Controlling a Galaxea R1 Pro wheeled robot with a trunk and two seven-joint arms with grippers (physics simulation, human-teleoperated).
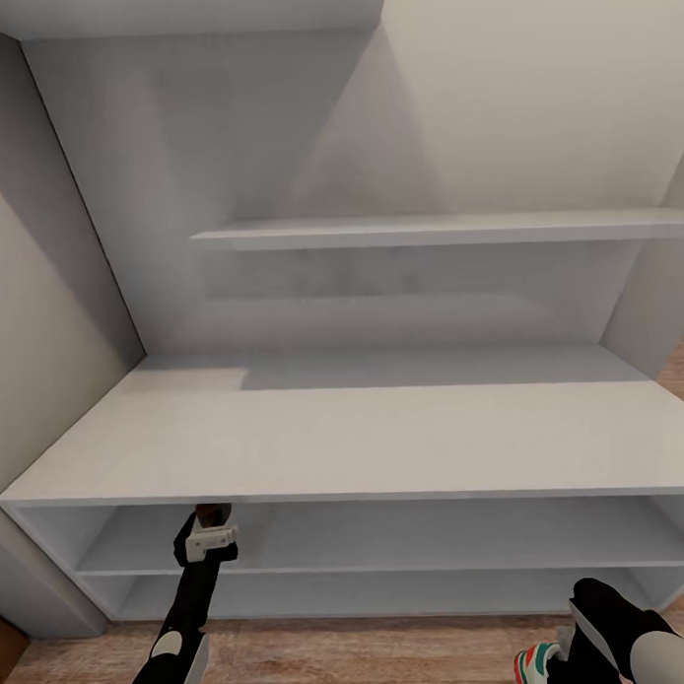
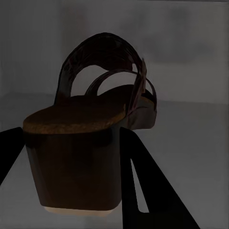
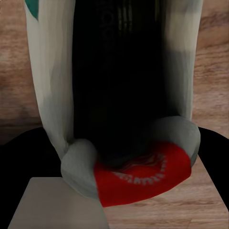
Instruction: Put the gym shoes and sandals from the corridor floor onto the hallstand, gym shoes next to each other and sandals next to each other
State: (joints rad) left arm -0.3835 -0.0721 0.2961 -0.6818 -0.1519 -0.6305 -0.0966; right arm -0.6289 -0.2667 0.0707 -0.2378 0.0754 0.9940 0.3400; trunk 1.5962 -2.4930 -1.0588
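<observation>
Though its tip hides under hallstand (image 1: pixel 385 429), left gripper (image 1: pixel 212 524) clamps sandal (image 2: pixel 95 138) | right gripper (image 1: pixel 565 660) grips gym shoe (image 3: pixel 119 95)

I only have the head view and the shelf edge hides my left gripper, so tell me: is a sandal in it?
Observer: Yes. In the left wrist view a brown sandal sits between the left gripper fingers, heel toward the camera.
Operator: Is it inside the rack?
Observer: A grey shelf surface lies beyond the sandal; whether the sole touches it, I cannot tell.
Operator: And my right hand?
Observer: The right gripper holds a sneaker at its heel, red patch nearest the camera, over the wood floor.
</observation>
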